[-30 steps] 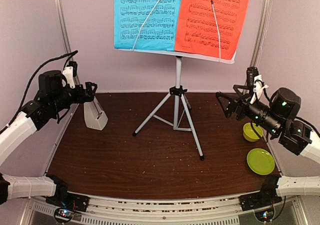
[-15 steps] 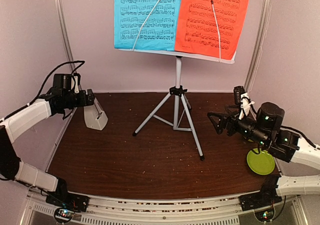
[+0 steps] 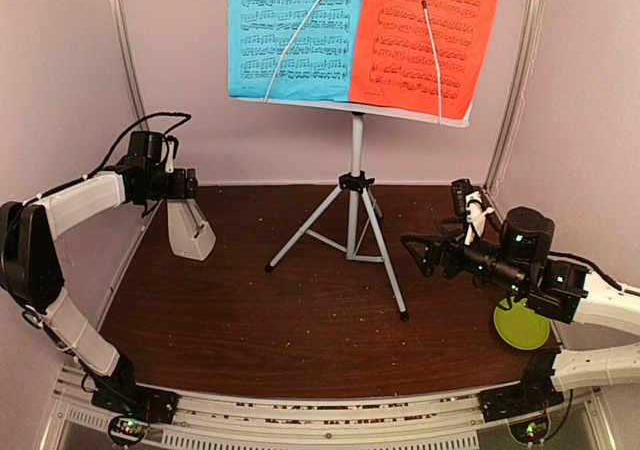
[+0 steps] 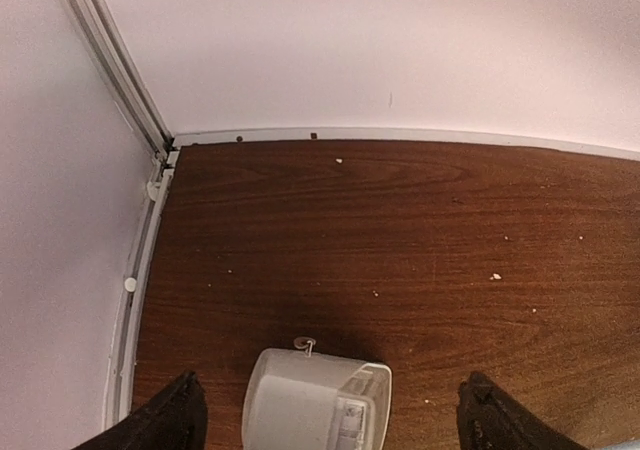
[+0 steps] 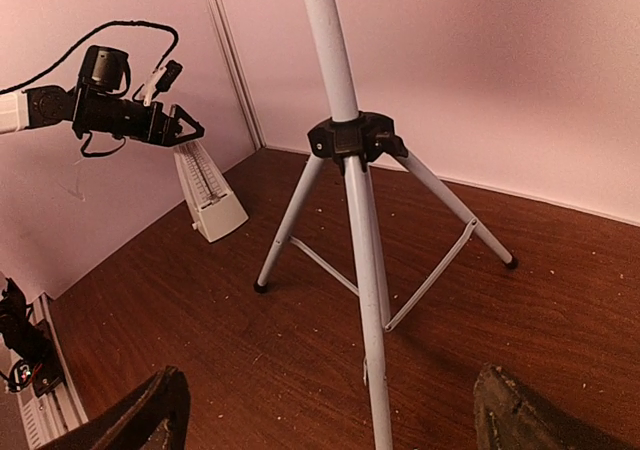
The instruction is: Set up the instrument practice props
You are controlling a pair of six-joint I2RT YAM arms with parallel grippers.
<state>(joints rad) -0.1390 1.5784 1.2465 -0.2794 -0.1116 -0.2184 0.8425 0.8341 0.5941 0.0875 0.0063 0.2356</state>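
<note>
The white music stand has its tripod legs (image 3: 352, 225) at the middle back of the table. Its desk ledge (image 3: 420, 116) carries a blue sheet (image 3: 290, 35) and a red-orange sheet (image 3: 425, 35), each under a thin retaining wire. A small white pyramid metronome (image 3: 189, 230) stands upright at the left. My left gripper (image 3: 185, 183) hovers open right over its top; in the left wrist view the metronome (image 4: 315, 402) sits between the two fingertips (image 4: 178, 415) without touching them. My right gripper (image 3: 418, 253) is open and points at the tripod; its near leg (image 5: 372, 350) stands beyond the spread fingers.
A yellow-green plate (image 3: 520, 326) lies at the right, partly under my right arm. Walls with metal corner posts (image 3: 125, 60) close in the left, back and right sides. Crumbs are scattered over the dark wooden tabletop (image 3: 300, 320).
My left arm has swung in from the left edge, bringing its gripper over the metronome's top. My right arm has dropped and reached left toward the tripod, covering the yellow-green bowl.
</note>
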